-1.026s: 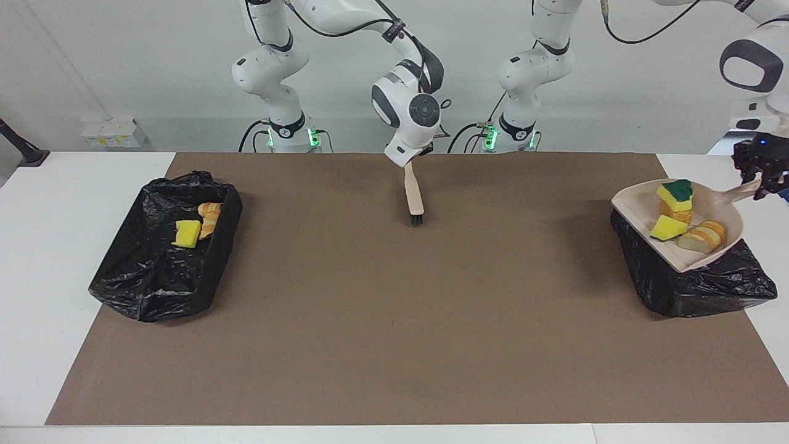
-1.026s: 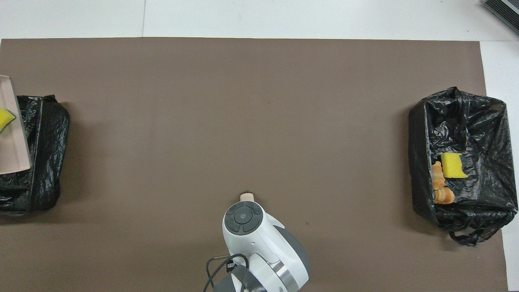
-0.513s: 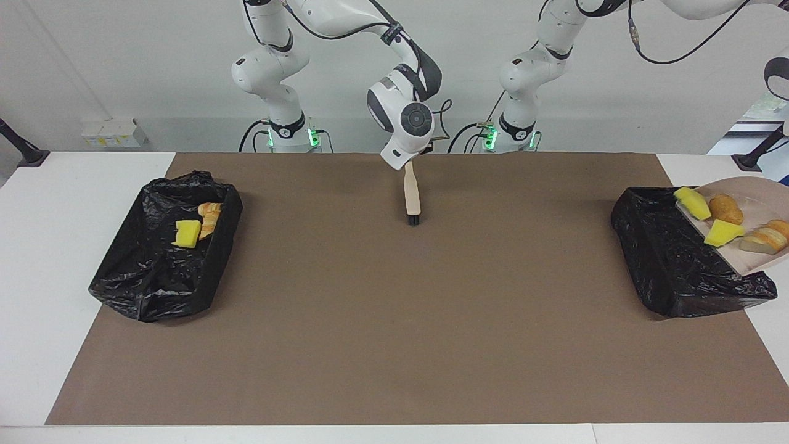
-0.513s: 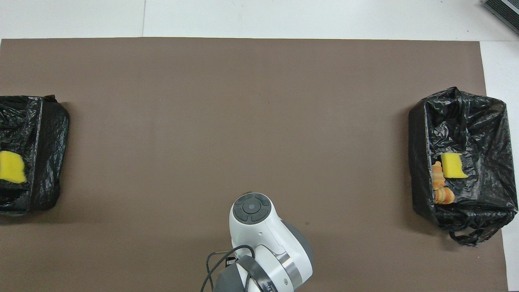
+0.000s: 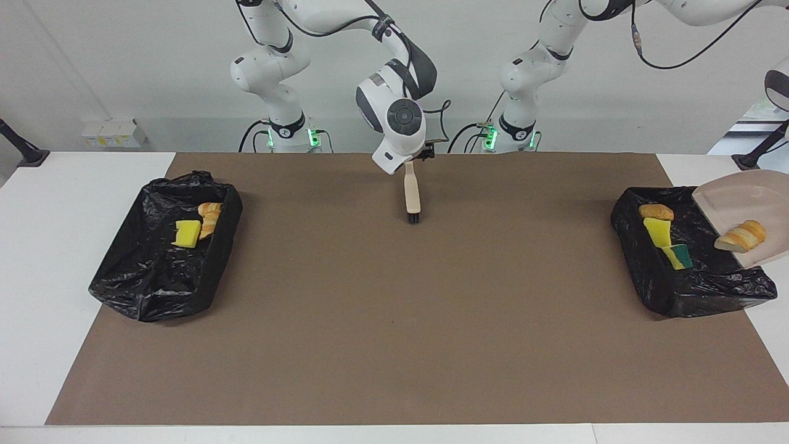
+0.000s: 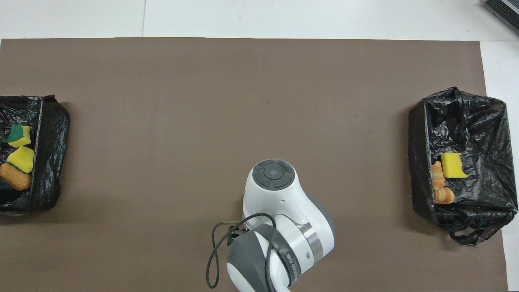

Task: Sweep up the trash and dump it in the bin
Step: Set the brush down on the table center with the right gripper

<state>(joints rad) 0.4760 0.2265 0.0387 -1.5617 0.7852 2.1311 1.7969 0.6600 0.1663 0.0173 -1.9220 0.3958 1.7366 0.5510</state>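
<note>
The beige dustpan [image 5: 736, 194] hangs tipped over the black-lined bin [image 5: 635, 259] at the left arm's end of the table. One sliced bread piece [image 5: 741, 235] lies on the pan. A golden bread lump [image 5: 655, 211], a yellow sponge [image 5: 658, 231] and a green-topped sponge [image 5: 679, 256] lie in the bin [image 6: 48, 162]. The pan's handle and my left gripper are out of view. My right gripper [image 5: 424, 155] sits at the top of the wooden brush [image 5: 412, 191], whose bristles touch the mat. In the overhead view the right wrist hides both.
A second black-lined bin [image 5: 154, 290] at the right arm's end holds a yellow sponge [image 5: 187, 234] and bread slices [image 5: 209, 217]. A brown mat [image 5: 394, 320] covers the table between the bins.
The dustpan has tipped further and swung outward. Three scraps slid off it into the bin, one bread piece stays on it. The right wrist has lifted slightly above the brush.
</note>
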